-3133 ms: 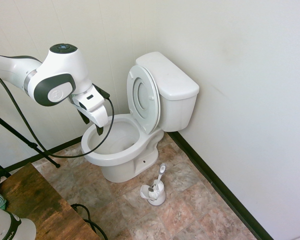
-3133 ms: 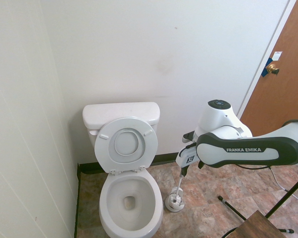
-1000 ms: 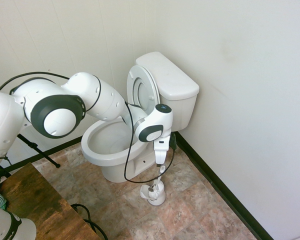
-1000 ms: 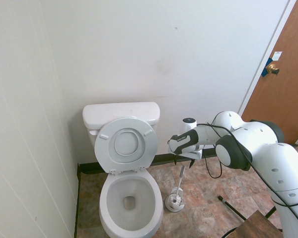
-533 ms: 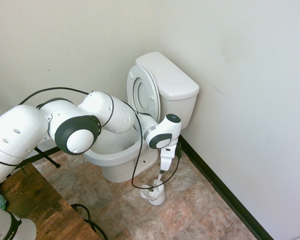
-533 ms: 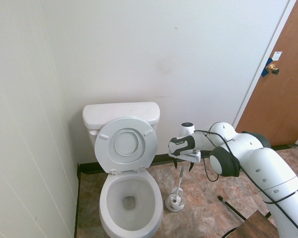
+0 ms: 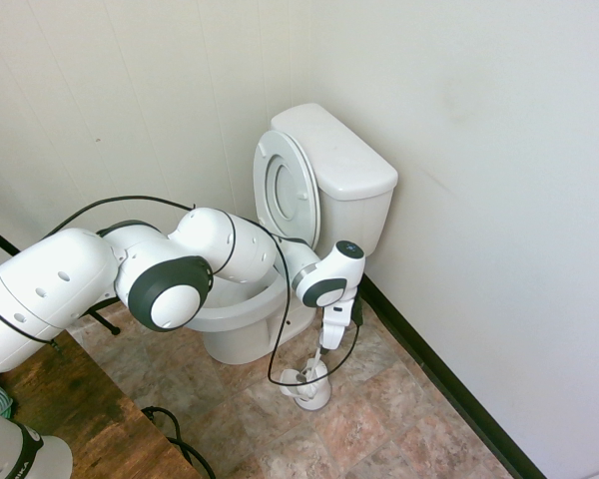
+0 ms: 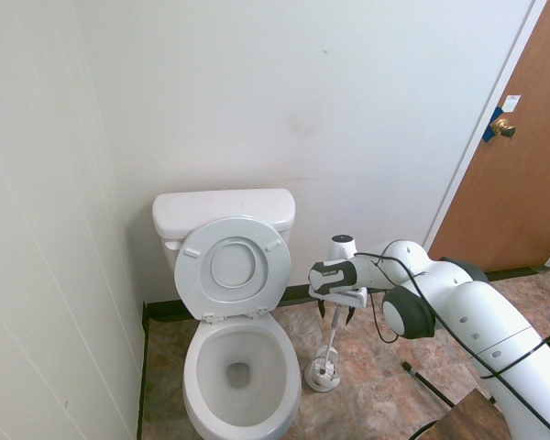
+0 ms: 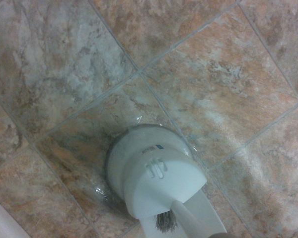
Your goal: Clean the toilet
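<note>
We see the toilet [image 8: 229, 312], white and glossy, standing in the corner on the tiled floor [image 8: 376, 385], its seat and lid raised against the rectangular tank, the bowl open.

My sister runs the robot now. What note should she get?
Gripper: open, pointing down over the brush handle, nothing held.
Toilet: seat and lid up against the tank, bowl open.
Brush sits in its holder on the tile floor beside the bowl.
Done: arm is lined up above the brush.
Left: grab the brush, scrub the bowl, put it back.
</note>
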{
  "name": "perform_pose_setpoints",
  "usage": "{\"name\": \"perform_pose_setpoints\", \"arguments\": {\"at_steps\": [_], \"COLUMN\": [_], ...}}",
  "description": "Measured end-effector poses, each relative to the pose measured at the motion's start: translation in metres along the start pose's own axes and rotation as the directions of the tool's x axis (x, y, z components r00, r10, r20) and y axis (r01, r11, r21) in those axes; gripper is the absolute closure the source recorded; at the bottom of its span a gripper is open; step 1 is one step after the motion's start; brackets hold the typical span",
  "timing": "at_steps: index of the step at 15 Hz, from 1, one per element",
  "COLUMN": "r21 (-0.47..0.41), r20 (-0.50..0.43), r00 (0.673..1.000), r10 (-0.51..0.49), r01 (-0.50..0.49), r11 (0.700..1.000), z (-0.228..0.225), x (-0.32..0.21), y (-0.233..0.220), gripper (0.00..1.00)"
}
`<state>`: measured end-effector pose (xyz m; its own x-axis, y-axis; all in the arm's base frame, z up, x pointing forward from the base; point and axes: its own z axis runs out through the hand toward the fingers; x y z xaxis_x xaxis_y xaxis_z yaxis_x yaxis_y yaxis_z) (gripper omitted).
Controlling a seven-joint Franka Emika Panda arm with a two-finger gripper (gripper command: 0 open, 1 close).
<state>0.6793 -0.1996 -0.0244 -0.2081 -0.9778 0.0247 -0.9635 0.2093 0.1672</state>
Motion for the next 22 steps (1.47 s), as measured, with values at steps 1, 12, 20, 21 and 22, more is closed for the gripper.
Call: {"name": "perform_pose_setpoints", "arguments": {"at_steps": [1, 12, 20, 21, 22], "r21": [-0.001, -0.009, -0.004, -0.001, 0.005], "r20": [0.002, 0.024, 0.030, 0.030, 0.029], "r00": [1.000, 1.000, 0.999, 1.000, 1.000], "r10": [0.001, 0.013, 0.012, 0.010, 0.004], "r01": [-0.001, -0.012, -0.012, -0.010, -0.005], "r11": [1.000, 1.000, 1.000, 1.000, 1.000], "z": [0.001, 0.006, 0.005, 0.004, 0.004], "x": [0.001, 0.008, 0.011, 0.012, 0.013], "y": [-0.001, -0.005, -0.005, -0.006, -0.006], "gripper": [1.00, 1.00, 1.00, 1.00, 1.00]}}
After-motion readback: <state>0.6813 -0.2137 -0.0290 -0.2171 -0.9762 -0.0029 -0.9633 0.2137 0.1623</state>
